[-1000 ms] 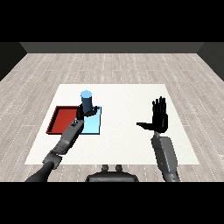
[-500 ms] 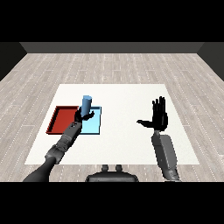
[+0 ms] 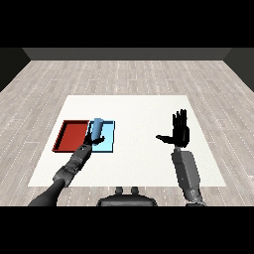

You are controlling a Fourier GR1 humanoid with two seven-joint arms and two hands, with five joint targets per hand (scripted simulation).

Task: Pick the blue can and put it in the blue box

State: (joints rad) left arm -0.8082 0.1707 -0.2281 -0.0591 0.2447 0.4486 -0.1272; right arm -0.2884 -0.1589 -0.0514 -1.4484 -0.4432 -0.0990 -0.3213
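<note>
The blue can leans slightly to the right over the light blue tray, its base low at the tray's left side. My left hand is at the can's base with its fingers curled round it. I cannot tell whether the can's base touches the tray floor. My right hand is raised over the right part of the table, fingers straight and spread, holding nothing.
The red tray lies directly left of the light blue tray, touching it. Both sit on the left part of the white table. Grey wood floor surrounds the table.
The left hand has lowered the blue can toward the light blue tray, and the can now leans a little. The right hand has stayed where it was.
</note>
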